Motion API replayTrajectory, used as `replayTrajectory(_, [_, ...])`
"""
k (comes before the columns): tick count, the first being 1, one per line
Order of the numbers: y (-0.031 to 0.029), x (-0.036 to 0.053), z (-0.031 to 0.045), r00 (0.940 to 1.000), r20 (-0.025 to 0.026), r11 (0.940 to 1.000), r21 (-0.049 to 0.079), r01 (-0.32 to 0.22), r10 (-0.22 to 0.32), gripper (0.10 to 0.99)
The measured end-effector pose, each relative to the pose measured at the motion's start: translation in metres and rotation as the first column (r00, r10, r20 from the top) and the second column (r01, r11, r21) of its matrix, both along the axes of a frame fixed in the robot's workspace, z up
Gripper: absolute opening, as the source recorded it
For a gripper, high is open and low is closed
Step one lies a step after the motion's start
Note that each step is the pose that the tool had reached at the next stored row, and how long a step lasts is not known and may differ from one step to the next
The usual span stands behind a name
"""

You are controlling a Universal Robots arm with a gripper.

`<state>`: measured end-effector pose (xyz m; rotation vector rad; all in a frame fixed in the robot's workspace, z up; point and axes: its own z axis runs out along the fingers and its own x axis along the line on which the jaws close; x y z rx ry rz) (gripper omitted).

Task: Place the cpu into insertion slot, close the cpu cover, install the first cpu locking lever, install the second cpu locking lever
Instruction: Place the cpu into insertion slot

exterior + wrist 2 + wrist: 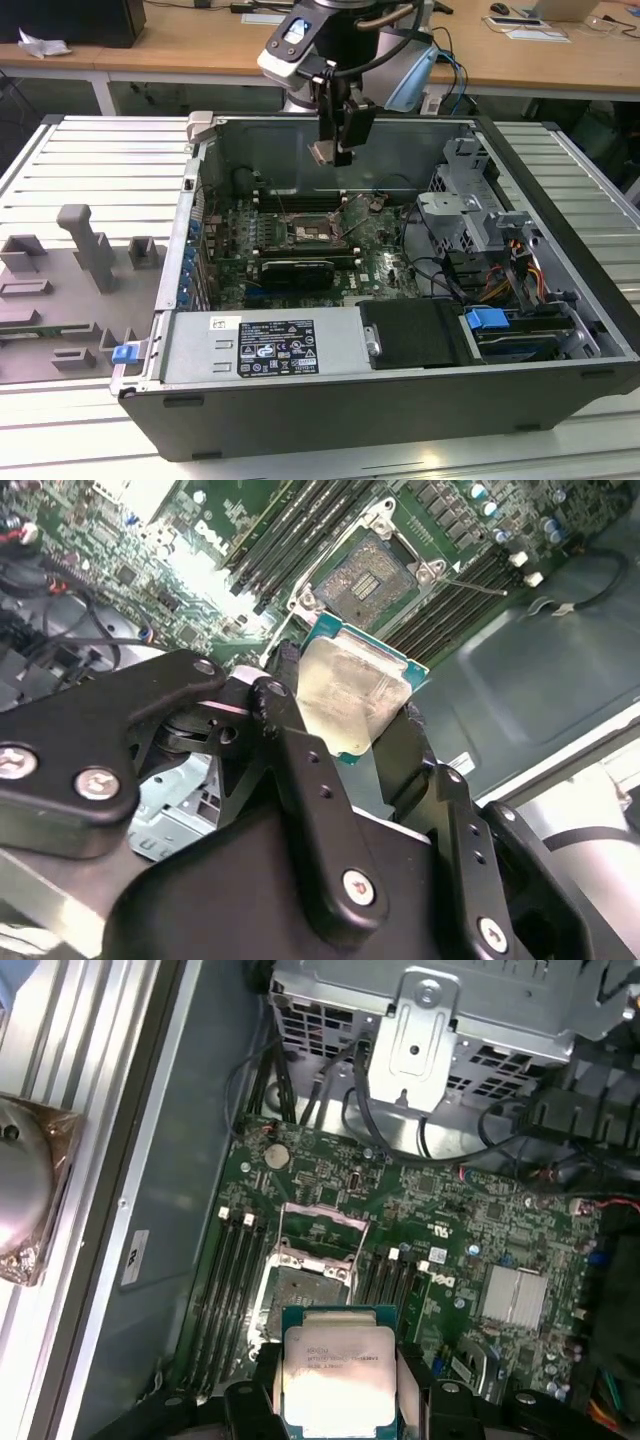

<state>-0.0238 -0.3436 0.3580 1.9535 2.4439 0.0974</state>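
A ribbed grey metal counter (90,150) stands in front of a row of pale wooden desks (560,60). On it a black tower computer case (400,425) lies on its side with the side panel off. A green motherboard (385,258) lies flat on the case floor, and a grey metal drive cage (465,190) fills the case's end toward the exterior view's right. Outside the case, toward the exterior view's left, grey plastic fixture blocks (85,250) sit on the counter. The black two-finger gripper (338,152) hangs over the case's open top, well above the motherboard. It is closed on the cpu (350,695), a small flat square chip with a pale silver metal face and a green edge. In both wrist views a black finger (290,705) presses on each of two opposite edges of the chip. The insertion slot (295,1295), a small square socket with a dark grey centre, sits near the middle of the case's motherboard. It is below the held chip and apart from it, between banks of long black memory slots (230,1280). The cpu cover (325,1230), a silver-grey metal frame with a square window, stands open beside the socket, on the side toward the drive cage.
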Motion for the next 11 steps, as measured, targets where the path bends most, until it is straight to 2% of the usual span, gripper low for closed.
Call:
replayTrajectory(3, [0.0,0.0,-0.0004,0.9989,-0.0042,0.9989,0.0,0.046,-0.046,0.541])
replayTrajectory(6, [0.0,0.0001,-0.0007,0.9958,-0.0056,0.9958,0.0,0.091,-0.091,0.541])
replayTrajectory(8, [0.0,0.0,-0.0009,0.9912,-0.0059,0.9913,0.0,0.132,-0.132,0.541])
replayTrajectory(9, [0.0,0.0,-0.001,0.9858,-0.0061,0.9858,0.0,0.168,-0.168,0.541])
replayTrajectory(11, [0.0,0.0,-0.0011,0.9804,-0.0061,0.9805,0.0,0.197,-0.197,0.541])
